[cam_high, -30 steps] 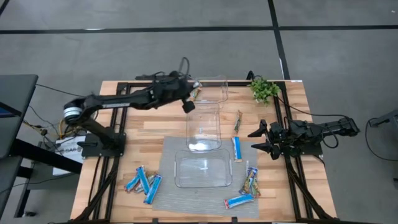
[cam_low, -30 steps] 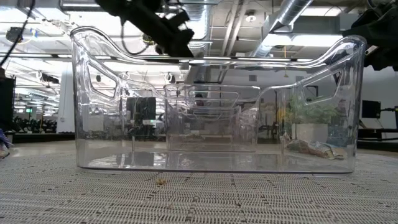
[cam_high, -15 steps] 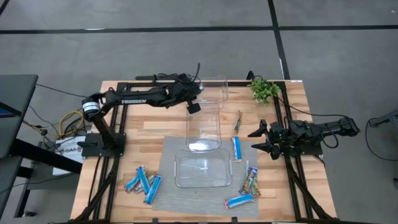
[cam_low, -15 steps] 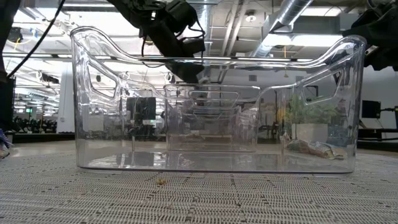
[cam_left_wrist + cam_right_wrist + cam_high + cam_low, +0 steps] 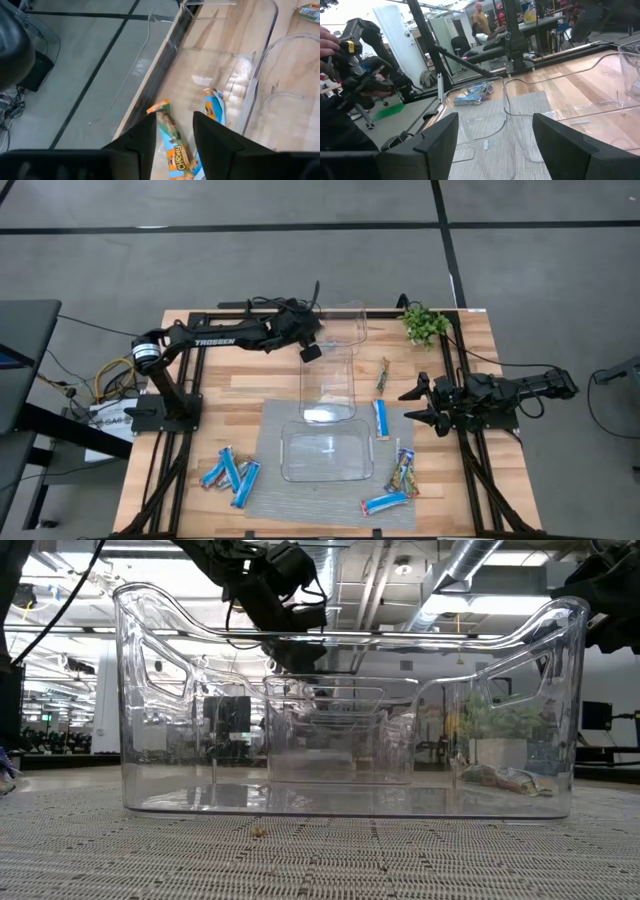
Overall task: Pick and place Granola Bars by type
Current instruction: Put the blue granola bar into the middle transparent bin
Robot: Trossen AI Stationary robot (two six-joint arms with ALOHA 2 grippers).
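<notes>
Granola bars [image 5: 172,142] are lying in the far bin [image 5: 330,360] under my released left pincer [image 5: 172,131]; I am leaving many outside.

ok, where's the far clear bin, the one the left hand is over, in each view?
High view: far bin, centre, behind the near bin.
Low view: centre, seen through the near bin.
Left wrist view: in the middle, bars inside.
Right wrist view: probably the clear wall at the far right edge.
Shared landmark: left hand, above its rim.
</notes>
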